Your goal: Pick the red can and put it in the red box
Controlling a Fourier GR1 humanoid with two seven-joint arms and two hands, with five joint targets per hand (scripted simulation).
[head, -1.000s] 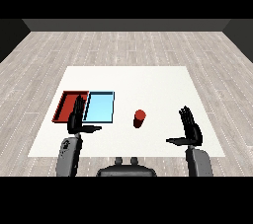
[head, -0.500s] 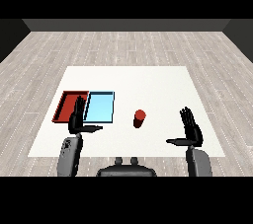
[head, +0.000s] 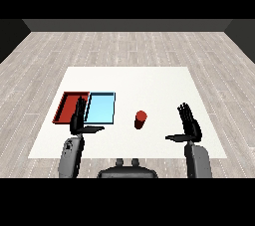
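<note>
A red can (head: pixel 140 119) stands upright on the white table (head: pixel 149 85), just right of the trays. The red tray (head: pixel 68 106) lies at the left, with the light blue tray (head: pixel 101 108) beside it on its right. My right hand (head: pixel 189 126) is raised to the right of the can, well apart from it, fingers straight and open. My left hand (head: pixel 78 120) stands open in front of the two trays, its fingers overlapping the red tray's near right corner in the view. Neither hand holds anything.
The table's near edge (head: pixel 124 157) runs under both forearms. Grey wood floor (head: pixel 129 46) surrounds the table.
</note>
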